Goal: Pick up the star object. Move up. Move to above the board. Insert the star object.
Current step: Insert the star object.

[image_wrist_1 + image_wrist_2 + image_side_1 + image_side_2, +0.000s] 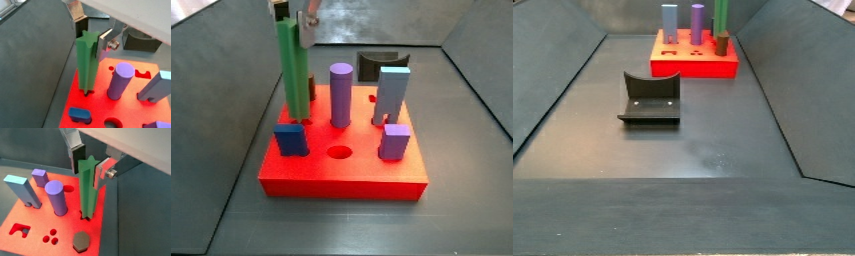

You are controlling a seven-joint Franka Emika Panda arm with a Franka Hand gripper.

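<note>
**Green star post held just over its hole in the red board, end effector at its top**

The star object [85, 62] is held upright with its foot just over a star-shaped hole near one edge of the board [100, 107]. In both wrist views the ridged green post rises from just over the red slab straight up between the fingers of the end effector [92, 31]. One silver plate with its dark pad [77, 154] sits at one side of the post's top; the other finger [101, 172] lies against the opposite side. The pads still hold the post.

In a side view the star object [294, 68] is the tallest peg, at the middle of the board's [345, 176] side edge, with the end effector [291, 12] directly above its tip at the frame's edge.

Beside the green post stands a purple cylinder [120, 80], close but apart. A light-blue post [21, 190] stands further across the slab. An empty round hole [338, 153] shows in the red surface.

The fixture [649, 98] rests on the dark desk [687, 150], well apart from the board [695, 60] at the far end.
</note>
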